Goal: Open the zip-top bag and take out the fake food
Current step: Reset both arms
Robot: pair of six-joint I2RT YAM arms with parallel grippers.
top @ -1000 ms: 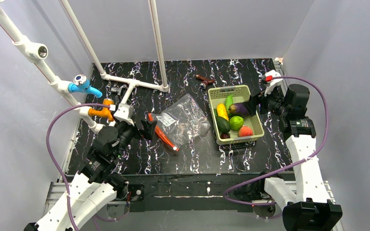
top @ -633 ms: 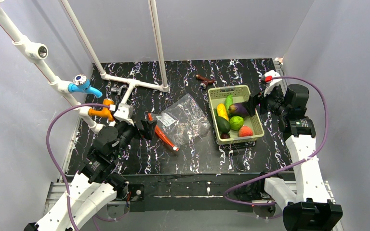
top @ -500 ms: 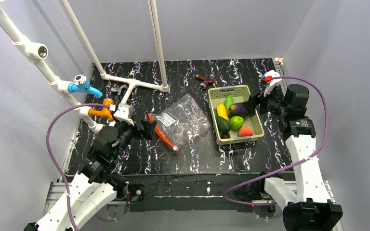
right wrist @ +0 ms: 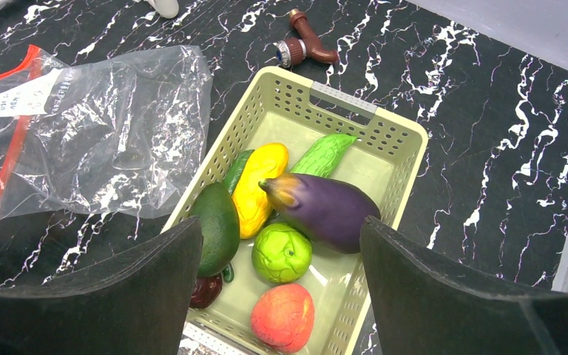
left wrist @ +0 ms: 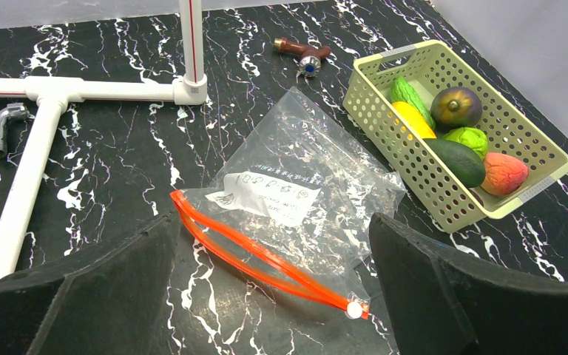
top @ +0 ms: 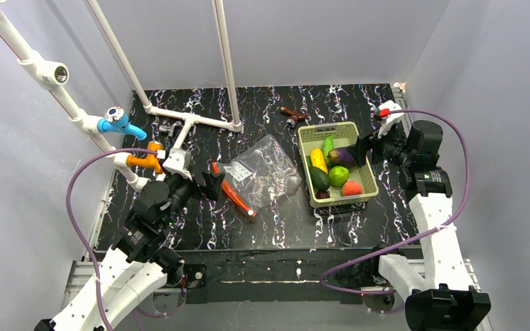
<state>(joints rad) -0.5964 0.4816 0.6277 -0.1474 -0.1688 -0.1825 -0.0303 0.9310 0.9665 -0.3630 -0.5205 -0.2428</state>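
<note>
- Two pairs of my fingers are standing spread wide, and neither is grasping anything. My left gripper [top: 209, 184] is hovering over the table [left wrist: 118, 163], and my right gripper [top: 363, 149] is hanging at the basket [right wrist: 344, 96].
- I am looking down on the zip-top bag [left wrist: 303, 177], which is lying flat on the black, white-veined surface. It is clear, crinkly, glinting film, with a white label [left wrist: 270, 198] showing through it.
- Its red-orange zipper strip [left wrist: 251, 255] is running along the edge nearest my left fingers. The two thin tracks are bowing apart into a narrow lens, with a small white slider at one end.
- From my left wrist, the bag is sitting just ahead of my dark, matte, wedge-shaped pads [left wrist: 81, 296] and between them, touching neither.
- The fake food [right wrist: 322, 207] is resting in the yellow-green perforated plastic basket, just beside the bag's far corner. I cannot tell whether bag and basket are touching.
- Lying there are a glossy purple eggplant, a yellow piece [right wrist: 259, 188], a dark avocado [right wrist: 218, 225], a wrinkled green round fruit [right wrist: 281, 251], a red-orange peach [right wrist: 285, 316] and a bumpy green cucumber [right wrist: 324, 153].
- From my right wrist, the pile is lying between my right pads [right wrist: 103, 296] and below them, with no contact.
- Beyond the basket's far end, a brown object with a handle [right wrist: 307, 48] is lying on the table.
</note>
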